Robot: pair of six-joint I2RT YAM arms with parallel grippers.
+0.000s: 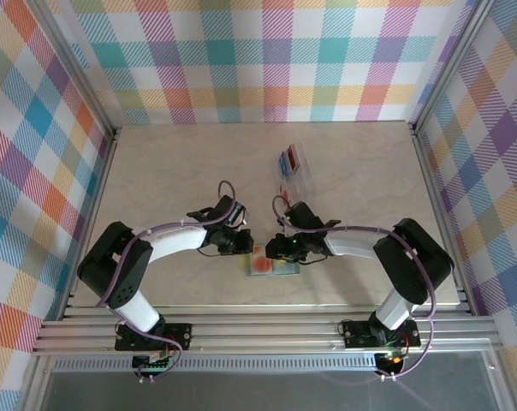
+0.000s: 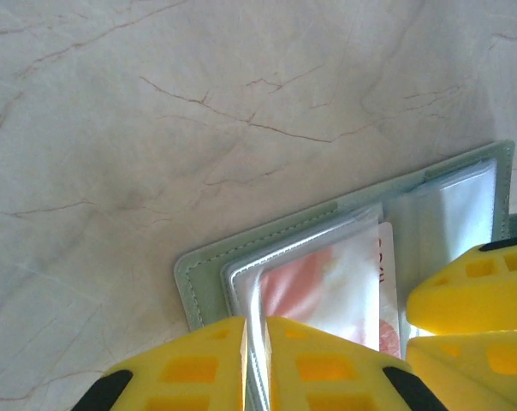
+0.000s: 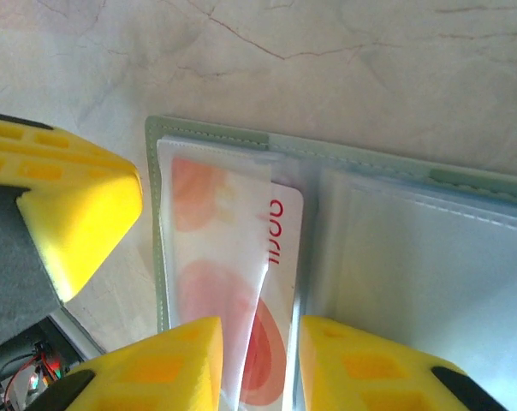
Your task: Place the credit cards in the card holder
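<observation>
The sage-green card holder point(image 1: 273, 268) lies open on the table between both arms. My left gripper point(image 2: 257, 330) is shut on the edge of its clear pocket sleeve, holding that edge up from the green cover point(image 2: 199, 274). A pale credit card point(image 3: 280, 240) with orange-red round marks sits mostly inside that pocket point(image 2: 318, 291). My right gripper point(image 3: 260, 330) stands open over the card's near end, with a gap on both sides. In the top view the left gripper point(image 1: 240, 246) and right gripper point(image 1: 280, 250) meet over the holder. Red and blue cards point(image 1: 288, 160) stand in a clear rack.
The clear plastic rack point(image 1: 296, 175) stands just beyond the right gripper. The right gripper's yellow fingers point(image 2: 472, 291) show close beside the left one, and a left finger point(image 3: 79, 205) shows by the holder's left edge. Plaid walls enclose the marble table point(image 1: 173, 171).
</observation>
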